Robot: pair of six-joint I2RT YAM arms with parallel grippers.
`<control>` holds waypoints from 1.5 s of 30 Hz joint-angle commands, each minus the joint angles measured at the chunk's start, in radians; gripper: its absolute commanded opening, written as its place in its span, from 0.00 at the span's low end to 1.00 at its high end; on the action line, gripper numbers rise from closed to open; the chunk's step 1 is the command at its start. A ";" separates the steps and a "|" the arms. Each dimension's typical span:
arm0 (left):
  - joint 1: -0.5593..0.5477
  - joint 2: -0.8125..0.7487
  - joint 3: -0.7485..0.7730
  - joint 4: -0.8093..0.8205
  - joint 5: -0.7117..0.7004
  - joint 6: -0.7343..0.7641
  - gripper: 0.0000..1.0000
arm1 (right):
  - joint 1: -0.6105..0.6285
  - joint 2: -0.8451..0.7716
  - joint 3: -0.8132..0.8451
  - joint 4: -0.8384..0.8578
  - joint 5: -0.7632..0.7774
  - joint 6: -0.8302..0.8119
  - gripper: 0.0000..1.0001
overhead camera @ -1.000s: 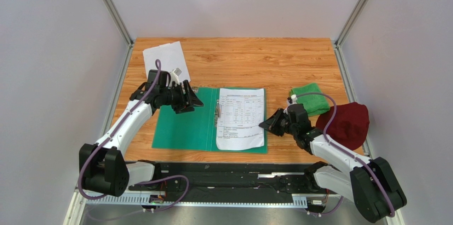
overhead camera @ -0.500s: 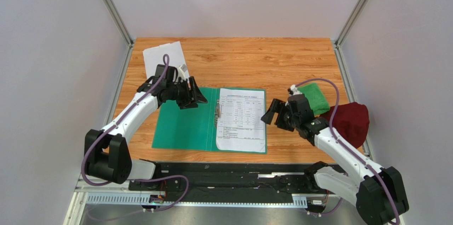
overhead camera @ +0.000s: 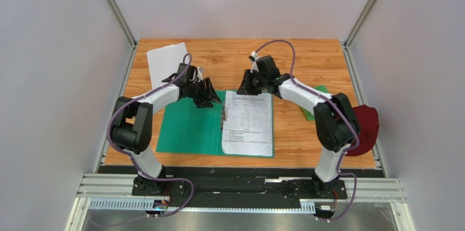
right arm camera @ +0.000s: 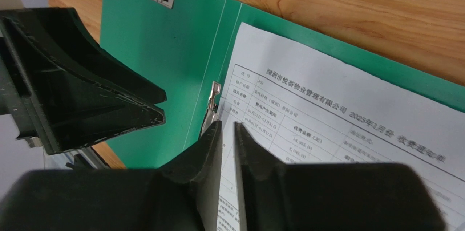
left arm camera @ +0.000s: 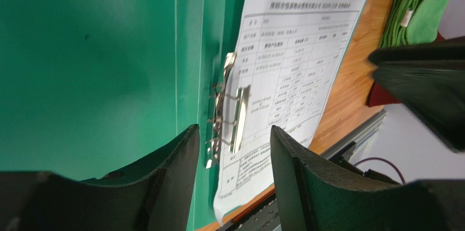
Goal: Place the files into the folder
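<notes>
On the wooden table (overhead camera: 305, 56) the folder (overhead camera: 188, 130) lies open with a printed sheet (overhead camera: 248, 125) flat on its right half, right beside the metal clip (left arm camera: 226, 111). A second white sheet (overhead camera: 166, 61) sits at the far left corner. Left gripper (left arm camera: 232, 133) hovers over the spine, jaws well apart. Right gripper (right arm camera: 228, 127) is over the printed sheet's top-left corner, with its jaws just a sliver apart.

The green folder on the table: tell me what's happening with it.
The folder lies open with one printed sheet on its right half, beside the metal clip. Both arms hover at its far edge: the left pincer open and empty, the right pincer nearly closed over the sheet's top corner, gripping nothing visible. A blank sheet lies far left on the table, not yet filed.
</notes>
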 commanded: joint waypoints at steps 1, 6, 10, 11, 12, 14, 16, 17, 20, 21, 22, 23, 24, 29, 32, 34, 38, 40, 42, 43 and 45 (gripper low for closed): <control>-0.001 0.075 0.113 0.104 0.042 -0.026 0.58 | 0.012 0.118 0.068 0.073 -0.136 0.071 0.10; -0.003 0.138 0.168 0.106 0.069 -0.038 0.54 | 0.055 0.163 0.045 0.065 -0.081 0.068 0.00; -0.003 0.167 0.190 0.083 0.069 -0.020 0.54 | 0.067 0.161 0.004 0.094 -0.064 0.068 0.00; -0.003 0.174 0.208 0.072 0.071 -0.006 0.54 | 0.070 0.166 0.000 0.097 -0.062 0.068 0.00; -0.003 0.186 0.220 0.061 0.074 0.000 0.53 | 0.072 0.176 -0.006 0.099 -0.058 0.068 0.00; -0.003 0.209 0.245 0.037 0.078 0.015 0.52 | 0.073 0.189 -0.010 0.105 -0.049 0.071 0.00; -0.003 0.217 0.251 0.031 0.080 0.021 0.51 | 0.073 0.198 -0.024 0.123 -0.046 0.076 0.00; -0.003 0.217 0.254 0.031 0.081 0.023 0.51 | 0.075 0.199 -0.029 0.133 -0.042 0.079 0.00; -0.004 0.224 0.268 0.015 0.081 0.038 0.50 | 0.073 0.209 -0.041 0.154 -0.027 0.082 0.00; -0.007 0.229 0.273 0.008 0.083 0.041 0.50 | 0.073 0.213 -0.041 0.162 -0.021 0.083 0.00; -0.008 0.232 0.279 0.000 0.083 0.049 0.50 | 0.073 0.219 -0.040 0.159 -0.012 0.082 0.00; -0.009 0.235 0.283 -0.003 0.088 0.052 0.49 | 0.073 0.224 -0.039 0.159 -0.006 0.082 0.00; -0.011 0.236 0.285 -0.006 0.088 0.054 0.47 | 0.073 0.227 -0.041 0.163 0.000 0.083 0.00; -0.018 0.249 0.289 -0.017 0.086 0.069 0.43 | 0.073 0.264 -0.058 0.180 0.016 0.096 0.00; -0.026 0.253 0.300 -0.031 0.075 0.081 0.41 | 0.073 0.282 -0.072 0.199 0.019 0.103 0.00; -0.034 0.264 0.315 -0.051 0.071 0.097 0.41 | 0.073 0.293 -0.075 0.203 0.022 0.102 0.00; -0.046 0.296 0.354 -0.110 0.036 0.129 0.46 | 0.070 0.304 -0.079 0.206 0.022 0.100 0.00; -0.049 0.301 0.355 -0.118 0.022 0.130 0.50 | 0.069 0.302 -0.082 0.208 0.022 0.103 0.00; -0.049 0.302 0.360 -0.124 0.006 0.133 0.53 | 0.067 0.298 -0.086 0.209 0.016 0.103 0.00; -0.050 0.302 0.359 -0.126 0.003 0.135 0.53 | 0.067 0.296 -0.086 0.211 0.016 0.102 0.00; -0.052 0.305 0.362 -0.127 -0.018 0.143 0.56 | 0.064 0.295 -0.087 0.209 0.011 0.100 0.00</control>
